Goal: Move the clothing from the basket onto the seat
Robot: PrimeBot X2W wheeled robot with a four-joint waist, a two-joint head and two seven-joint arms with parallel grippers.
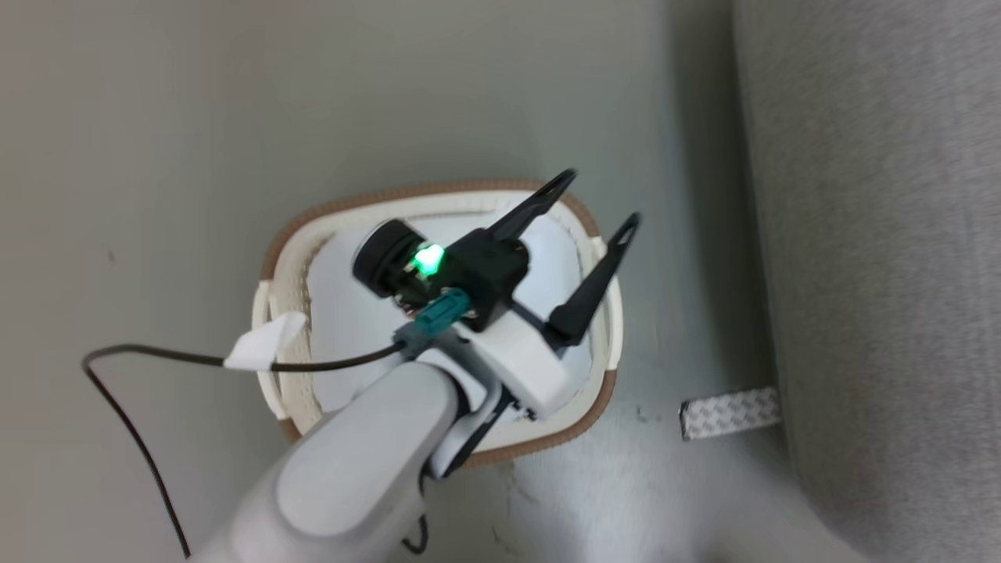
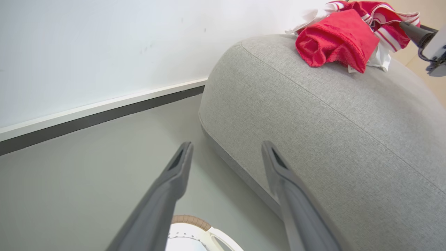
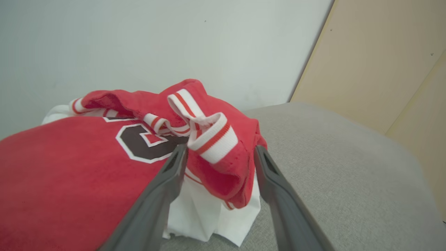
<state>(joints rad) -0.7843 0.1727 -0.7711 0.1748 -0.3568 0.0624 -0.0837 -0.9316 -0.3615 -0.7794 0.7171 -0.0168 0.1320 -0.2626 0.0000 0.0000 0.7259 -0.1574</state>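
Observation:
The red clothing [image 3: 69,164] with striped trim and a black white-edged letter [image 3: 139,143] lies heaped on the grey seat [image 3: 331,157]. My right gripper [image 3: 217,150] is open, and a striped fold of the clothing sits between its fingers. In the left wrist view the clothing [image 2: 334,38] rests on top of the seat [image 2: 313,122], with a right finger [image 2: 413,31] beside it. My left gripper [image 1: 600,199] hangs open and empty above the basket [image 1: 438,191], which holds a pale sheet [image 1: 344,313]. The basket's rim [image 2: 190,219] shows below the left gripper [image 2: 226,144].
The seat [image 1: 876,234] stands just right of the basket across a strip of floor. A patterned grey strip [image 1: 731,412] lies on the floor by its base. A black cable [image 1: 156,356] trails left from my forearm. A white wall with a skirting board [image 2: 104,104] runs behind.

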